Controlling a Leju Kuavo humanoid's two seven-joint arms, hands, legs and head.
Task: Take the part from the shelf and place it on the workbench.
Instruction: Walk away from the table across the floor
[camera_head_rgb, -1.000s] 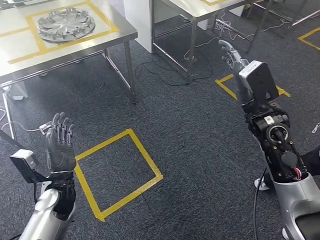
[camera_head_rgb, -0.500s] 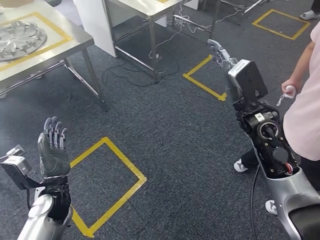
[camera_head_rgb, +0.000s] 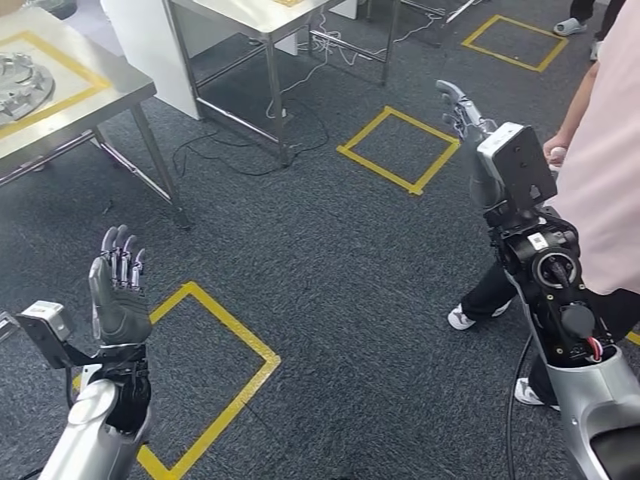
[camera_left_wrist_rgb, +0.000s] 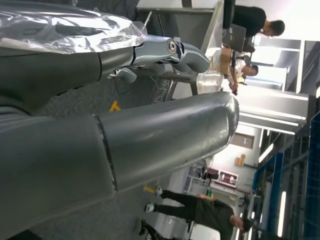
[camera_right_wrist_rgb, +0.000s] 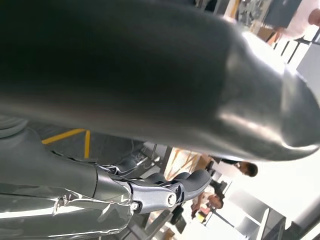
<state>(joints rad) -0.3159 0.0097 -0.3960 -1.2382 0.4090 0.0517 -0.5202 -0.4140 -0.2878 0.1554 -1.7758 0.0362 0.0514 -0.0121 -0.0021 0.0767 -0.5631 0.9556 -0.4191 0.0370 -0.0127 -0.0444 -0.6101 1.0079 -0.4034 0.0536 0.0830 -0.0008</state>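
Note:
A silver round wheel-cover part (camera_head_rgb: 21, 82) lies on a steel workbench (camera_head_rgb: 90, 100) at the far left, inside a yellow tape frame. My left hand (camera_head_rgb: 118, 290) is raised at the lower left, fingers pointing up, straight and apart, holding nothing. My right hand (camera_head_rgb: 462, 108) reaches forward at the upper right with its fingers extended and nothing in them. In the left wrist view the thick thumb (camera_left_wrist_rgb: 166, 135) and a finger (camera_left_wrist_rgb: 170, 52) stand apart. The right wrist view shows the thumb (camera_right_wrist_rgb: 188, 75) and a finger (camera_right_wrist_rgb: 166, 192) apart too.
A person in a pink shirt (camera_head_rgb: 604, 150) stands close to my right arm, holding a small white object (camera_head_rgb: 557, 155). Yellow tape squares (camera_head_rgb: 398, 147) mark the dark carpet. A second steel table (camera_head_rgb: 249, 20) with cables (camera_head_rgb: 226, 150) beneath stands ahead.
The whole view has swung to the right: the workbench and part slid toward the left edge, and the person came in at the right. Both hands keep their raised pose.

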